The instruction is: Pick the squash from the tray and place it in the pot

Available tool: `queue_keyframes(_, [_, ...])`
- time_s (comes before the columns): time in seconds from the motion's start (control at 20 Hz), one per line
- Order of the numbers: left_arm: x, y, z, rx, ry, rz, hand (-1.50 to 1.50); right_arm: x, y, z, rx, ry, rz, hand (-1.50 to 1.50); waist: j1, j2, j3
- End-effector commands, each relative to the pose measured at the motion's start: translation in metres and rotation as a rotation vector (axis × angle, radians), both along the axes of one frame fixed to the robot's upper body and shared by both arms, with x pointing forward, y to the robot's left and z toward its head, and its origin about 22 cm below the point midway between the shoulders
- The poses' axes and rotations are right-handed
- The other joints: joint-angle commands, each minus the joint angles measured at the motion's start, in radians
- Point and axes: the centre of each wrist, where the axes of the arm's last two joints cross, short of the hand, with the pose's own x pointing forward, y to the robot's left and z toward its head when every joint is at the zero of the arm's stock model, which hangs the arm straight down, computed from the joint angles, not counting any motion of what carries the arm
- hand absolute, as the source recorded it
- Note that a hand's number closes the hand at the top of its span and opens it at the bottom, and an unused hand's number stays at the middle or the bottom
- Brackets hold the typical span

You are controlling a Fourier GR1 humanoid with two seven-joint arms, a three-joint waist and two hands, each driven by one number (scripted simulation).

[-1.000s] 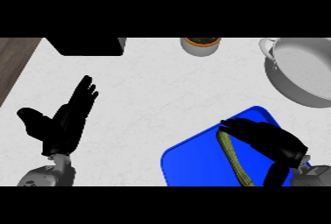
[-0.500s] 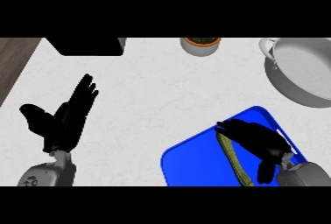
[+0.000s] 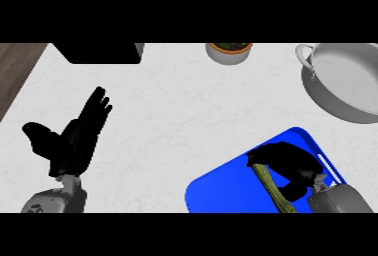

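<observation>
A long green squash (image 3: 272, 188) lies on the blue tray (image 3: 221, 192) at the lower right. My right hand (image 3: 289, 162) is over the tray with its fingers curled down round the squash's upper end, hiding that end. The grey pot (image 3: 341, 82) stands at the upper right edge, apart from the tray. My left hand (image 3: 74, 137) rests open at the left, fingers up, holding nothing.
A small bowl with brown contents (image 3: 229, 51) sits at the top centre. A black object (image 3: 100, 51) lies at the top left. A wooden strip (image 3: 16, 67) borders the white counter on the left.
My right hand has moved left and curled lower over the squash's upper end. The left hand has barely moved.
</observation>
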Motion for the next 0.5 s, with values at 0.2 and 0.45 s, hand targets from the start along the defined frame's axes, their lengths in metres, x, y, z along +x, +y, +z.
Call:
queue_keyframes(0.2, [0.007,0.004,0.008,0.006,0.005,0.000,0.00,-0.015,0.009,-0.016,0.101,-0.034,0.063,1.50,-0.003,0.003,0.003])
queue_keyframes(0.45, [0.001,-0.007,0.007,-0.004,-0.006,-0.001,0.00,0.005,-0.043,-0.002,0.080,-0.038,-0.198,1.50,-0.005,0.005,0.004])
